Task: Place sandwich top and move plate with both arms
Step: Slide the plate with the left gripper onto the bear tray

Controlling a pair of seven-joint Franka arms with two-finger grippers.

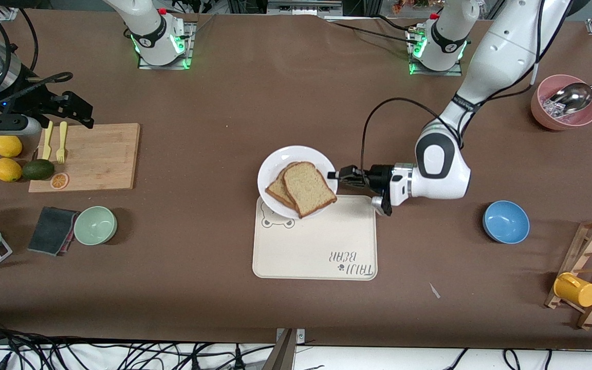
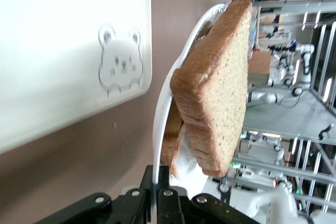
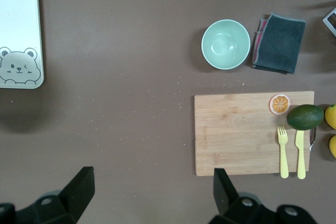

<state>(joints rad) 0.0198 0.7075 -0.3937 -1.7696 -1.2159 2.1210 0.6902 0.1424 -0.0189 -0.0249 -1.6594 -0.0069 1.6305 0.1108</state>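
Jaws of the left gripper (image 1: 333,175) are pinched on the rim of the plate (image 1: 275,163). In the front view, the plate overlaps the tray (image 1: 321,246) edge farther from the camera and carries the sandwich top (image 1: 309,188) on a lower slice. The right gripper (image 1: 82,110) waits, jaws spread, over the cutting board (image 1: 100,159).

Left wrist view: the plate rim (image 2: 160,129) sits between the fingers (image 2: 167,203), the sandwich top (image 2: 218,93) just past them.

Right wrist view: spread fingers (image 3: 79,190) hang above the cutting board (image 3: 236,135) and bare table (image 3: 121,77).
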